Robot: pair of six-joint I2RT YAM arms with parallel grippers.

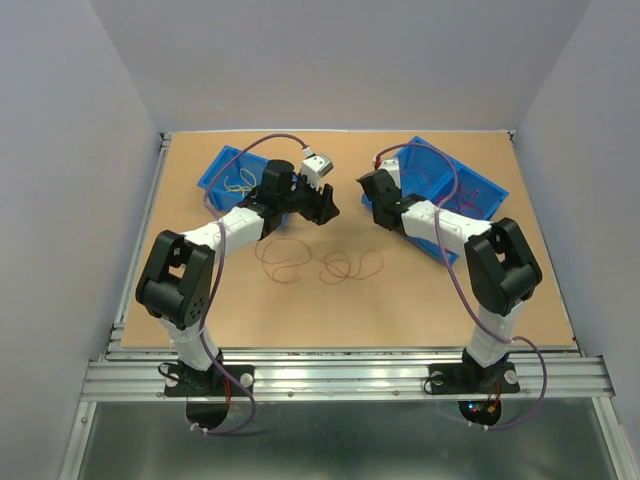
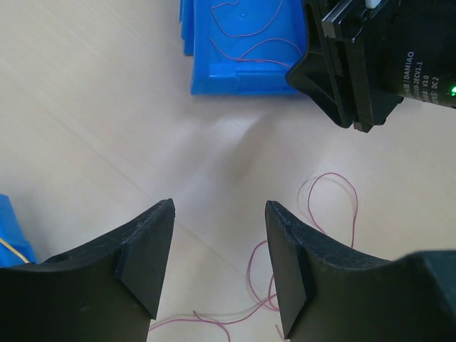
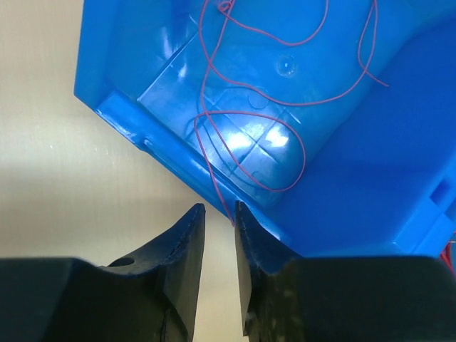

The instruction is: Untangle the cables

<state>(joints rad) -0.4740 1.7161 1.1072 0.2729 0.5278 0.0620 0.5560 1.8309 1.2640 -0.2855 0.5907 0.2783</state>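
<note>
Table (image 1: 420,300): brown board; two blue bins on its far half; your two arms reach in between them.
Left pincer (image 2: 217,267): jaws stand wide apart with nothing between them; you have it above bare table, between the bins, pointing toward the right bin.
Right pincer (image 3: 219,246): jaws drawn almost together, only a slim gap showing; tips sit just outside the right bin (image 3: 356,192), at its outer wall and rim; you can see nothing clamped.
Binned red cables (image 3: 285,107): thin dark red curls lying loose on the floor of the right bin; one strand climbs the wall, crosses the rim and ends at the mouth of the right pincer's gap, by the finger on that view's right; whether it touches that finger or only passes behind it, you cannot tell.
Loose cables (image 1: 340,268): dark red loops flat on the table near its middle, on the arm-base side of both pincers; two clusters side by side, the right one more knotted; in the left wrist view one tall loop lies just right of the left pincer and fainter strands run on the table beneath its fingertips; no finger touches them.
Yellow cables (image 1: 240,183): small curls inside the left bin (image 1: 212,178); neither pincer is on them.
Pincers together: facing each other across the gap between the bins; near, but apart.
</note>
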